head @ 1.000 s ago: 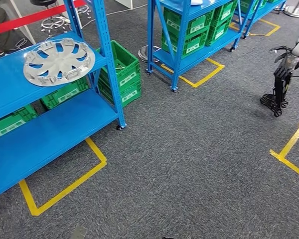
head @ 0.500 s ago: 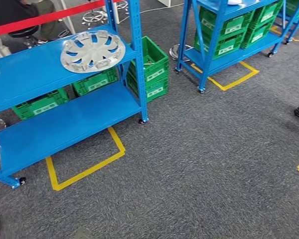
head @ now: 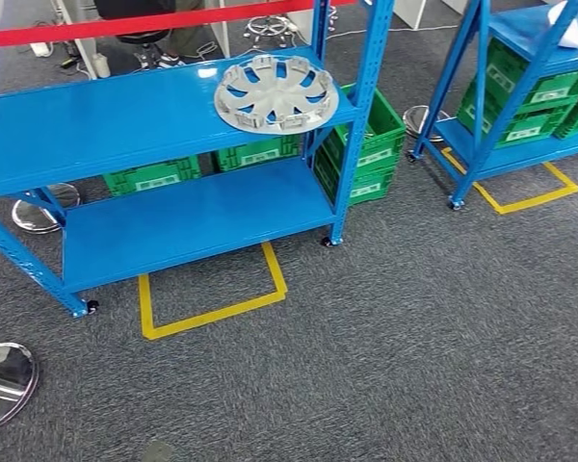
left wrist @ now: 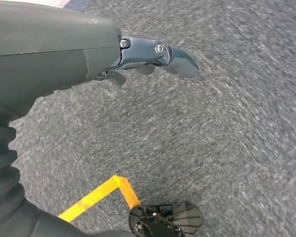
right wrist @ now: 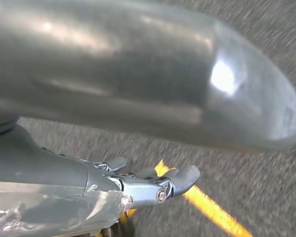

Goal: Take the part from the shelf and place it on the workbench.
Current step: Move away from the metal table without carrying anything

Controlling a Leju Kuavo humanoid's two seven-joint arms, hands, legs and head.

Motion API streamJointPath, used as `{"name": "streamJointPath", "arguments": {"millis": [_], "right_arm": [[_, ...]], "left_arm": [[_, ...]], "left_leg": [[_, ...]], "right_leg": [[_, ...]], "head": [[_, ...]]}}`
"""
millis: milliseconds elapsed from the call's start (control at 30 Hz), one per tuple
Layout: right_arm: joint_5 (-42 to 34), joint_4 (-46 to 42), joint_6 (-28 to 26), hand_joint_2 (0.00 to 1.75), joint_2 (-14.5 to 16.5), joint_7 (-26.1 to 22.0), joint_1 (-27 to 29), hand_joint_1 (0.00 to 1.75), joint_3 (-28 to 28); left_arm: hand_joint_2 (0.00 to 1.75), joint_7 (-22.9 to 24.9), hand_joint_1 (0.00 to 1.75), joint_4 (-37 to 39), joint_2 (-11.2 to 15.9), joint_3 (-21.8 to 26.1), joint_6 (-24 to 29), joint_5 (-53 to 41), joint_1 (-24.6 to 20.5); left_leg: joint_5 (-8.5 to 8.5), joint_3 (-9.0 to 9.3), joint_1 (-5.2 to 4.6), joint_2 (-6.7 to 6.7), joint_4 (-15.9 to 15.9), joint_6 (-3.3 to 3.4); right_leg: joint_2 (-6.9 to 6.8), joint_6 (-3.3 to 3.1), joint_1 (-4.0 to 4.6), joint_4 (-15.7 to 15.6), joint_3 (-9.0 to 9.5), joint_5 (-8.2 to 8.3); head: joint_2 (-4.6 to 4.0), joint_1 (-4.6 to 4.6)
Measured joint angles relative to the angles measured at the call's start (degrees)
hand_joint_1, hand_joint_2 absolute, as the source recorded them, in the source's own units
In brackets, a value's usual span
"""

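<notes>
Head view: we see the part (head: 275,92), a silver wheel cover, flat on the blue shelf's (head: 112,120) upper deck at twelve o'clock, so fetching remains. Our left hand (left wrist: 154,54) and right hand (right wrist: 154,185) hang empty, fingers extended, over carpet. Against the earlier frames our view has swung, bringing the shelf centre

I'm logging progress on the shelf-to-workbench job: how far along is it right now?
The part, a silver wheel cover, lies flat on the blue shelf, top level. The left hand and right hand hang over carpet, fingers out, holding nothing. Left: gripping the cover and setting it on a workbench.
</notes>
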Motion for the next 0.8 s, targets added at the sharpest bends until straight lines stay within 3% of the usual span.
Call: {"name": "streamJointPath", "arguments": {"millis": [33,67,167,200,233,267,300,333,400,467,500,533,567,600,667,700,733,800], "right_arm": [[-0.2,0.0,0.0,0.0,0.0,0.0,0.2,0.0,0.0],[-0.4,0.0,-0.1,0.0,0.0,0.0,0.3,0.0,0.0],[-0.7,0.0,-0.2,0.0,0.0,-0.2,0.6,0.0,-0.2],[-0.7,0.0,-0.3,0.0,0.0,-0.3,0.6,0.0,-0.3],[-0.9,0.0,-0.3,0.0,0.0,-0.4,0.6,0.0,-0.4],[-1.2,0.0,-0.3,0.0,-0.1,-0.5,0.5,0.0,-0.5],[-1.4,-0.1,-0.3,0.0,-0.1,-0.6,0.5,0.0,-0.6],[-1.7,-0.2,-0.2,0.0,-0.1,-0.6,0.5,0.0,-0.7],[-1.8,-0.2,-0.1,0.0,-0.2,-0.7,0.8,0.0,-0.9],[-1.7,-0.2,0.0,0.0,-0.2,-0.7,1.0,0.0,-1.1],[-1.7,-0.2,0.0,0.0,-0.2,-0.7,1.1,0.0,-1.1],[-1.7,-0.2,0.0,0.0,-0.2,-0.7,1.2,0.0,-1.2],[-1.7,-0.2,0.0,0.0,-0.2,-0.7,1.2,0.0,-1.3],[-1.7,-0.2,0.0,0.0,-0.2,-0.7,1.1,0.0,-1.4],[-1.7,-0.2,0.0,0.0,-0.2,-0.7,1.1,0.0,-1.6],[-1.7,-0.2,0.0,0.0,-0.2,-0.7,1.1,0.0,-1.7],[-1.7,-0.2,0.0,0.0,-0.2,-0.8,1.1,0.0,-1.8],[-1.8,-0.3,0.1,0.0,-0.2,-0.8,1.0,0.0,-2.0]], "left_arm": [[0.0,-0.1,0.0,0.0,0.0,0.0,0.0,0.0,0.1],[0.0,-0.3,0.0,0.0,0.0,0.0,0.0,0.1,0.2],[0.0,-1.1,0.0,0.1,-0.2,0.1,0.0,0.6,0.2],[0.0,-1.5,0.0,0.1,-0.2,0.1,0.1,0.8,0.2],[0.0,-1.8,0.0,0.1,-0.3,0.2,0.1,1.0,0.2],[0.0,-2.2,0.0,0.1,-0.3,0.2,0.2,1.1,0.2],[0.0,-2.7,0.0,0.1,-0.3,0.3,0.2,1.2,0.2],[0.0,-3.0,0.0,0.1,-0.3,0.4,0.3,1.3,0.1],[0.0,-3.7,0.0,0.1,-0.4,0.6,0.4,1.3,-0.1],[0.0,-4.1,0.0,0.1,-0.4,0.7,0.5,1.5,-0.1],[0.0,-4.3,0.0,0.1,-0.5,0.8,0.5,1.6,0.0],[0.0,-4.5,0.0,0.1,-0.5,0.9,0.5,1.7,0.2],[0.0,-4.7,0.0,0.1,-0.5,1.0,0.5,1.7,0.3],[0.0,-4.9,0.0,0.1,-0.5,1.2,0.5,1.8,0.4],[0.0,-5.0,0.0,0.2,-0.5,1.6,0.5,1.8,0.4],[0.0,-5.1,0.0,0.2,-0.6,1.7,0.6,1.8,0.3],[0.0,-5.1,0.0,0.2,-0.7,1.8,0.6,1.8,0.3],[0.0,-5.3,0.0,0.2,-0.8,1.9,0.7,1.8,0.2]], "left_leg": [[-0.52,0.71,0.0,-0.97,0.0,-0.04],[-1.15,1.57,0.05,-1.93,0.0,-0.14],[-3.55,3.82,0.36,-4.45,0.0,-0.9],[-4.18,4.23,0.55,-5.08,-0.4,-1.28],[-4.33,4.54,0.69,-5.52,-0.7,-1.68],[-4.08,4.71,0.82,-5.8,-0.9,-2.05],[-3.39,4.55,0.87,-5.19,-0.1,-2.37],[-2.34,3.49,0.73,-3.8,2.3,-2.58],[-2.11,-1.22,0.18,-0.03,9.8,-2.7],[-6.16,-6.5,-0.4,1.93,15.7,-2.58],[-8.61,-8.27,-0.59,2.16,16.5,-2.5],[-9.92,-9.41,-0.71,2.26,16.1,-2.41],[-9.37,-10.02,-0.79,2.47,14.5,-2.28],[-6.62,-10.23,-0.87,3.15,12.0,-2.11],[1.87,-10.78,-1.1,6.72,6.2,-1.67],[5.13,-11.07,-1.19,8.17,4.4,-1.44],[6.86,-11.38,-1.25,8.9,3.5,-1.23],[7.34,-11.39,-1.08,7.34,3.5,-0.76]], "right_leg": [[0.12,-0.09,0.02,-0.5,-0.84,0.29],[0.4,-0.21,0.03,-2.9,-0.73,1.46],[3.67,-0.53,-0.02,-13.5,0.87,10.17],[4.41,-0.77,0.07,-15.2,1.15,12.14],[4.37,-1.17,0.21,-15.8,1.36,12.59],[3.6,-1.63,0.38,-15.7,1.94,11.77],[2.98,-2.11,0.42,-15.9,2.63,11.38],[2.25,-2.54,0.45,-16.3,3.52,10.81],[0.76,-3.06,0.56,-17.1,5.64,9.62],[-0.8,-3.23,0.76,-17.7,7.92,8.15],[-1.5,-3.29,0.84,-17.8,9.18,7.33],[-2.16,-3.37,0.9,-17.9,10.5,6.46],[-2.8,-3.43,0.94,-17.9,11.84,5.57],[-3.43,-3.42,0.96,-17.9,12.98,4.68],[-4.55,-3.12,1.36,-17.6,14.87,2.91],[-5.15,-2.87,1.63,-17.5,15.34,2.0],[-5.84,-2.59,1.91,-17.4,15.82,1.23],[-6.95,-2.01,1.97,-17.5,16.45,0.01]], "head": [[0.0,0.02],[0.0,0.04],[-0.01,0.44],[-0.01,0.61],[-0.01,0.74],[-0.01,0.77],[0.0,0.72],[0.0,0.63],[0.0,0.43],[0.0,0.38],[0.0,0.36],[0.0,0.34],[0.0,0.3],[0.0,0.25],[-0.01,-0.01],[-0.01,-0.08],[-0.01,-0.12],[0.0,-0.05]]}}
